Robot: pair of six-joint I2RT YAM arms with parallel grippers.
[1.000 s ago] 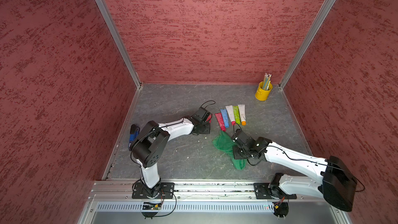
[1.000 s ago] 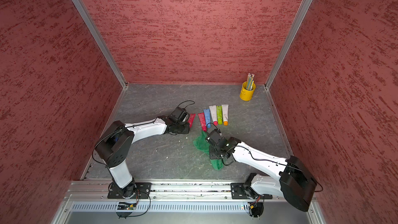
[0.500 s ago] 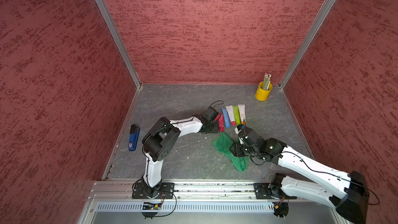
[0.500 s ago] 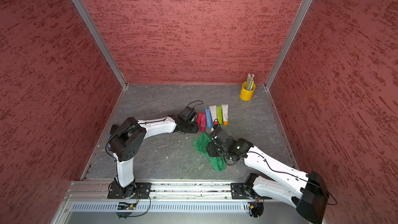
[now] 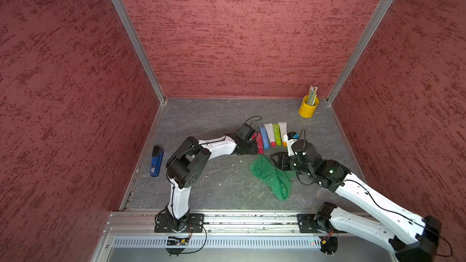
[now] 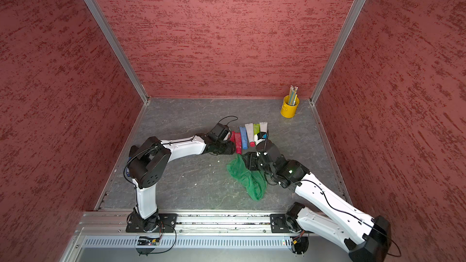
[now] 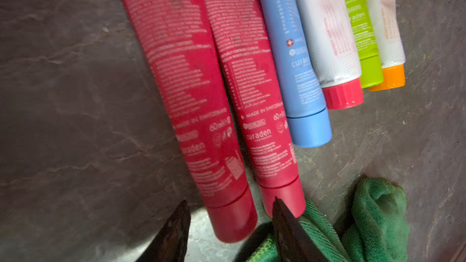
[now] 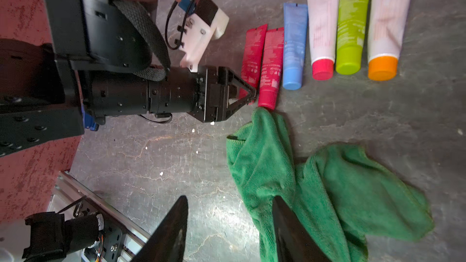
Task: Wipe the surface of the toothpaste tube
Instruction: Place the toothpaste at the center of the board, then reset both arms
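Note:
Two red toothpaste tubes lie side by side at the left end of a row of several tubes (image 5: 271, 134). The outer red tube (image 7: 191, 97) rests flat on the floor, its cap between the jaws of my left gripper (image 7: 229, 204), which is open and not touching it. In both top views the left gripper (image 5: 252, 148) (image 6: 230, 148) sits at the cap ends of the red tubes (image 6: 237, 142). A crumpled green cloth (image 5: 271, 177) (image 8: 327, 192) lies loose in front of the row. My right gripper (image 8: 230, 199) (image 5: 276, 161) hovers open over the cloth's edge, holding nothing.
A yellow cup of pencils (image 5: 308, 108) stands in the far right corner. A blue stapler-like object (image 5: 156, 161) lies by the left wall. Red walls close in three sides, and a metal rail (image 5: 239, 219) runs along the front edge.
The left gripper carried a red tube to the row, set it beside the other red one and opened. The right gripper opened, let go of the cloth and rose.

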